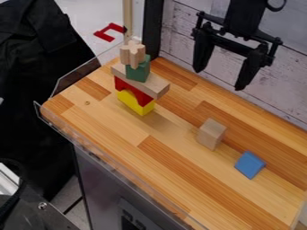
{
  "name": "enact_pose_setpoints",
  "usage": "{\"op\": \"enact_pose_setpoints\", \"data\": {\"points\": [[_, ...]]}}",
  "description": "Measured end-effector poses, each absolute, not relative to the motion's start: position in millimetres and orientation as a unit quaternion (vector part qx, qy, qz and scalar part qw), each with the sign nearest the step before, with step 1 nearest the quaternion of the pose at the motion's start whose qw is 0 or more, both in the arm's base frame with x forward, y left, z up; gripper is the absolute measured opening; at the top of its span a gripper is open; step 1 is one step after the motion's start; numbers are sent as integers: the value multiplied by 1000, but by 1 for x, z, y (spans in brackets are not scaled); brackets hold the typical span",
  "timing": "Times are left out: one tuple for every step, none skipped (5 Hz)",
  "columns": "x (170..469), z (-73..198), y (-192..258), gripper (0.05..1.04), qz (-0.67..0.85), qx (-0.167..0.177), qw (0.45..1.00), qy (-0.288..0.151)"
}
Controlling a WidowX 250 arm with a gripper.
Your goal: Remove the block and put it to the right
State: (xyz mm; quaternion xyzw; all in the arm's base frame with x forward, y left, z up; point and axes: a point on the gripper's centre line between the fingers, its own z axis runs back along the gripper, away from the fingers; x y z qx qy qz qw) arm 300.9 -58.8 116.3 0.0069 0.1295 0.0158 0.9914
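A: Camera view, operator. Where is your block, relative to your gripper (219, 80)?

B: You have several blocks, and I cannot tell which one your task means. Your stack stands well apart from the gripper, lower and to the left in the view. At its base, a yellow block (141, 109); on that, a red arch (123, 86); across the arch, a natural-wood plank (154, 86). Above the plank, a green block (137, 73), and at the top a cross-shaped block (132, 54), partly in front of the green one; exact seating between those two unclear.

A: And the loose ones?

B: A natural-wood block (211, 134) stands on your tabletop (108, 120), below the gripper in the view and to the right of the stack. Near it, farther right and lower, a blue block (249, 165); the two are apart.

A: State of your gripper?

B: Upper right of your view, hanging down, its two fingers spread wide. You can see the pale wall boards (287, 74) through the gap. Grip empty; both fingertips apart from every block, the stack included. Your fingertips show against the boards; their height over the tabletop, I cannot tell.
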Motion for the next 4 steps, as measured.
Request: {"op": "enact_pose_setpoints", "data": {"points": [[296,128,-55,1000,24,18,989,142],[296,134,-43,1000,42,10,990,136],[299,140,-18,1000,73,-5,989,125],[297,143,-11,1000,79,-20,989,124]]}}
